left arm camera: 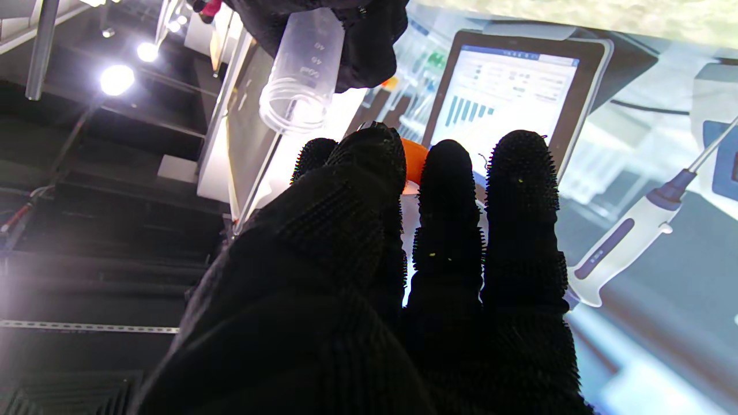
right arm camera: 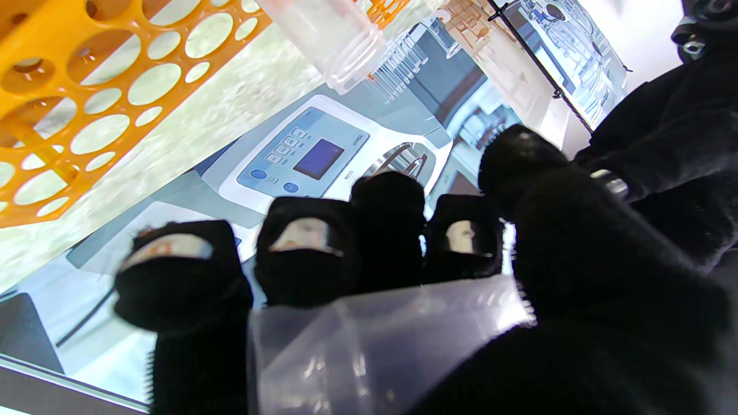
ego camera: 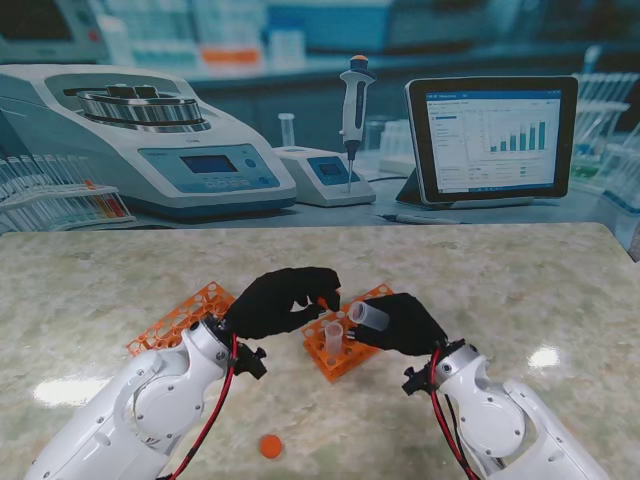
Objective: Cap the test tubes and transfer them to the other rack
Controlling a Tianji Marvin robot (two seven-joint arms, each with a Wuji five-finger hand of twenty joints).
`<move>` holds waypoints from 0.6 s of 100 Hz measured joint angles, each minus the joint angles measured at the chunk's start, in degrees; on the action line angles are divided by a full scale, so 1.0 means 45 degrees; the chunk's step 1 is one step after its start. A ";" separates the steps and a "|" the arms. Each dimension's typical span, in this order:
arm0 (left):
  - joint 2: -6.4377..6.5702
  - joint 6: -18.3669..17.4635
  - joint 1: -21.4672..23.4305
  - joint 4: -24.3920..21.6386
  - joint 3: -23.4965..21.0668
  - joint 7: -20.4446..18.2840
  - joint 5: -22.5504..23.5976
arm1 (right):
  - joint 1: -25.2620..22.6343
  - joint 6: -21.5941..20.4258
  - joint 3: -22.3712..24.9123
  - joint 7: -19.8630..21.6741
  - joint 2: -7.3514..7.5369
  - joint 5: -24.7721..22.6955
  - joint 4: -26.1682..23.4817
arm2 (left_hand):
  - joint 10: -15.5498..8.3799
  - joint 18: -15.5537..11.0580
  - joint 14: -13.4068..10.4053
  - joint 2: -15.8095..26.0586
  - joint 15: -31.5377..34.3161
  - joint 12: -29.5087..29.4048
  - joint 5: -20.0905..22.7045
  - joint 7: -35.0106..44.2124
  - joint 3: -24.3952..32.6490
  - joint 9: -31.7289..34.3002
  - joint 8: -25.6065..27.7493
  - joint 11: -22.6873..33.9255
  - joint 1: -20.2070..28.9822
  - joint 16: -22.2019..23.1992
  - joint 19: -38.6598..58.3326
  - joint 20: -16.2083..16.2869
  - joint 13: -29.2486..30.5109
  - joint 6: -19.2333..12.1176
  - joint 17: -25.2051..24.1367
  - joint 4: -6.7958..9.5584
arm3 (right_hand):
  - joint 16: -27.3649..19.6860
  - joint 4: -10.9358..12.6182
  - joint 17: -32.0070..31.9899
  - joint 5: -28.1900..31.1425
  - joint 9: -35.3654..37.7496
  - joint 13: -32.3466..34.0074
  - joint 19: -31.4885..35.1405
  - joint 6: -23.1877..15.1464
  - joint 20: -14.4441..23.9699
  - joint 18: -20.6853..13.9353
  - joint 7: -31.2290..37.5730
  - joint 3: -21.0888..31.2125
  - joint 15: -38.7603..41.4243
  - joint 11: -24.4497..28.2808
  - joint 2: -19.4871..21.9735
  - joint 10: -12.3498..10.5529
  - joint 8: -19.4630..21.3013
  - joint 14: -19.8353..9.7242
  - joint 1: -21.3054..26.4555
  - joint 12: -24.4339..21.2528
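Observation:
My right hand [ego camera: 402, 322] is shut on a clear test tube [ego camera: 368, 316], tilted with its open mouth toward my left hand; the same tube [left arm camera: 302, 80] shows in the left wrist view and fills the palm [right arm camera: 369, 346] in the right wrist view. My left hand [ego camera: 283, 300] pinches a small orange cap [ego camera: 324, 302] between its fingertips, a short gap from the tube's mouth; the cap [left arm camera: 414, 161] peeks out between the fingers. Another uncapped tube [ego camera: 333, 340] stands in the orange rack [ego camera: 340, 362] between the hands. A second orange rack [ego camera: 180, 318] lies to the left.
A loose orange cap [ego camera: 270, 446] lies on the marble table [ego camera: 520, 290] near me, between the arms. Behind the table hangs a printed backdrop of a centrifuge [ego camera: 150, 140], a pipette [ego camera: 354, 100] and a tablet [ego camera: 492, 138].

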 measured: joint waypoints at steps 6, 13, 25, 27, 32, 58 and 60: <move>0.0000 -0.0092 0.0105 -0.0112 -0.0066 0.0005 0.0023 | 0.0003 0.0002 0.0000 -0.0001 0.0000 0.0000 0.0009 | 0.0000 0.0001 0.0000 0.0000 -0.0001 0.0000 0.0000 0.0000 0.0000 0.0000 0.0000 0.0000 0.0000 0.0000 0.0000 0.0000 0.0000 0.0000 0.0000 0.0000 | 0.0000 0.0000 -0.0001 0.0000 0.0000 0.0000 0.0000 0.0000 0.0000 0.0000 0.0000 0.0000 0.0000 0.0000 0.0000 0.0000 0.0000 0.0000 0.0000 0.0000; 0.0001 -0.0195 0.0228 -0.0239 -0.0129 0.0009 0.0075 | 0.0005 0.0004 0.0000 -0.0006 -0.0001 0.0000 0.0012 | 0.0000 0.0001 0.0000 0.0000 -0.0001 0.0000 0.0000 0.0000 0.0000 0.0000 0.0000 0.0000 0.0000 0.0000 -0.0001 0.0000 0.0000 0.0000 -0.0001 0.0000 | 0.0000 0.0000 -0.0001 0.0000 0.0000 0.0000 0.0000 0.0000 0.0000 0.0000 0.0000 0.0000 0.0000 -0.0001 0.0000 0.0000 0.0000 0.0000 0.0000 0.0000; 0.0007 -0.0453 0.0459 -0.0444 -0.0246 0.0011 0.0178 | 0.0014 0.0093 -0.0011 -0.0021 -0.0002 0.0000 0.0014 | 0.0001 0.0001 0.0000 0.0000 -0.0002 0.0000 0.0000 0.0000 0.0000 0.0000 0.0000 0.0000 0.0000 0.0001 -0.0003 -0.0001 0.0000 0.0000 -0.0001 0.0000 | 0.0000 0.0000 -0.0001 0.0000 0.0000 0.0000 0.0000 0.0000 0.0000 0.0000 0.0000 0.0000 0.0000 -0.0001 0.0000 0.0000 0.0000 0.0000 0.0001 0.0000; 0.0010 -0.0496 0.0501 -0.0479 -0.0262 0.0016 0.0210 | 0.0018 0.0101 -0.0013 -0.0021 -0.0002 0.0000 0.0016 | 0.0001 0.0001 0.0000 0.0000 -0.0004 0.0000 0.0000 0.0000 0.0000 0.0000 0.0000 0.0000 0.0000 0.0001 -0.0003 -0.0001 0.0000 0.0000 -0.0001 0.0000 | 0.0000 0.0000 -0.0001 0.0000 0.0000 0.0000 0.0000 0.0000 0.0000 0.0000 0.0000 0.0000 0.0000 -0.0001 0.0000 0.0000 0.0000 0.0000 0.0001 0.0000; 0.0017 -0.0592 0.0605 -0.0574 -0.0295 0.0040 0.0289 | 0.0032 0.0107 -0.0018 -0.0021 -0.0003 0.0000 0.0029 | 0.0002 0.0001 0.0000 0.0000 -0.0006 0.0000 0.0000 0.0000 0.0000 0.0000 0.0000 0.0000 0.0000 0.0000 -0.0004 -0.0001 0.0000 0.0000 -0.0001 0.0000 | 0.0000 0.0000 -0.0001 0.0000 0.0000 0.0000 0.0000 0.0000 0.0000 0.0000 0.0000 0.0000 -0.0001 -0.0001 0.0000 0.0000 0.0000 0.0000 0.0001 0.0000; 0.0081 -0.0921 0.0954 -0.1032 -0.0334 0.0011 0.0505 | 0.0092 0.0107 -0.0029 -0.0016 -0.0004 0.0019 0.0108 | 0.0005 0.0001 0.0000 0.0000 -0.0015 0.0000 0.0000 0.0000 0.0000 0.0000 0.0001 0.0000 0.0000 0.0001 -0.0013 -0.0001 0.0000 0.0000 -0.0001 0.0000 | 0.0000 0.0000 -0.0001 0.0000 0.0000 0.0000 -0.0001 0.0000 0.0000 0.0001 -0.0001 0.0000 -0.0001 -0.0002 0.0000 0.0000 0.0000 0.0000 0.0001 0.0000; 0.0083 -0.0946 0.0965 -0.1046 -0.0326 0.0011 0.0508 | 0.0094 0.0107 -0.0029 -0.0016 -0.0004 0.0020 0.0110 | 0.0005 0.0001 0.0000 0.0000 -0.0017 0.0000 0.0000 0.0000 0.0000 0.0000 0.0001 0.0000 0.0000 0.0000 -0.0015 -0.0001 0.0000 0.0000 -0.0001 0.0000 | 0.0000 0.0000 -0.0001 0.0000 0.0000 0.0000 -0.0001 0.0000 0.0000 0.0001 -0.0001 0.0000 -0.0001 -0.0002 0.0000 0.0000 0.0000 0.0000 0.0001 0.0000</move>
